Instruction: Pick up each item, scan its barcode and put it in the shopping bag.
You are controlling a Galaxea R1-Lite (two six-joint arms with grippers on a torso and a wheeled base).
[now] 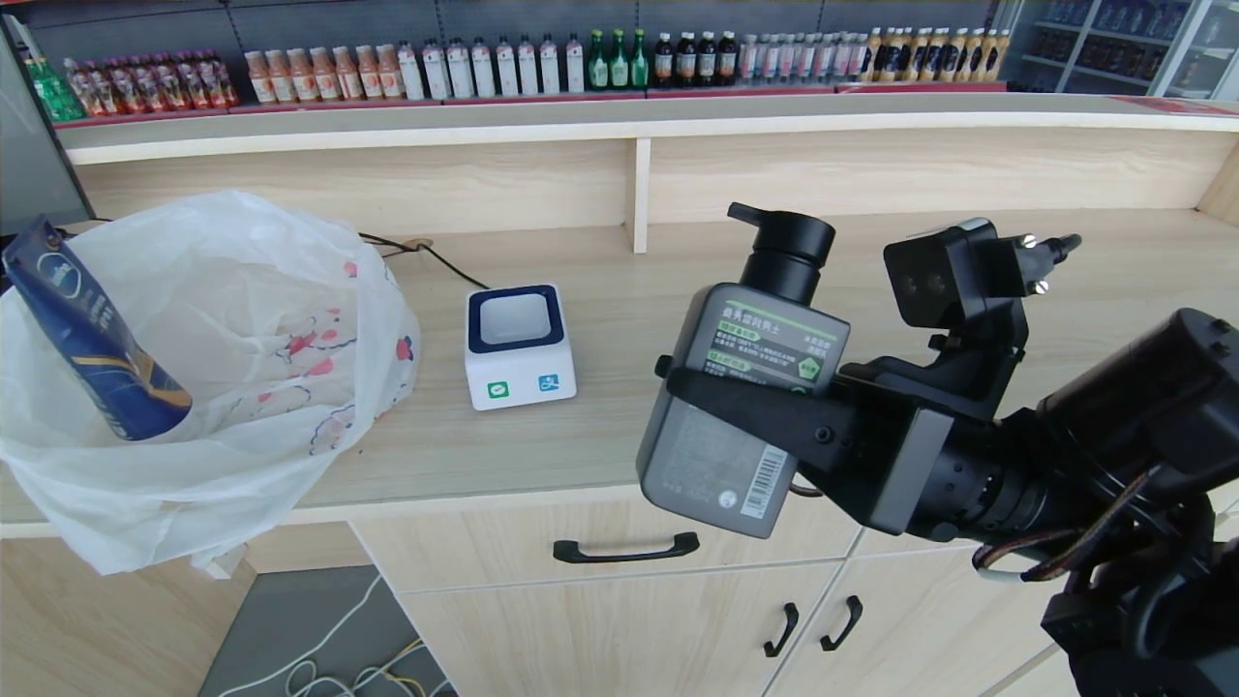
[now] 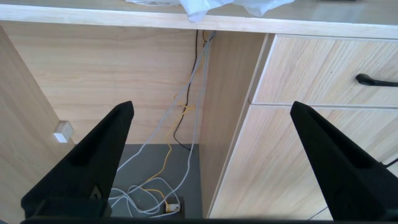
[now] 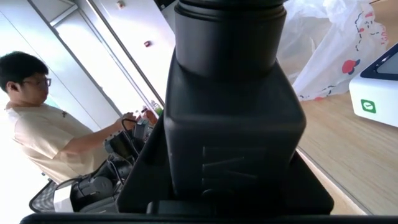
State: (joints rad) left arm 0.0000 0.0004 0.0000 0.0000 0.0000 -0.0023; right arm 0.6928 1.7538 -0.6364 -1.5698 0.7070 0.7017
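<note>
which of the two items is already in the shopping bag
The dark blue pouch, leaning inside the white shopping bag. The grey pump bottle is not bagged: the right end effector holds it in the air, right of the scanner.

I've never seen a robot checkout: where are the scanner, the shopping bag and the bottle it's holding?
barcode scanner (image 1: 520, 373), head view, white front face.
shopping bag (image 1: 247, 290), head view, its translucent side wall.
grey pump bottle (image 1: 697, 465), head view, its back label.
</note>
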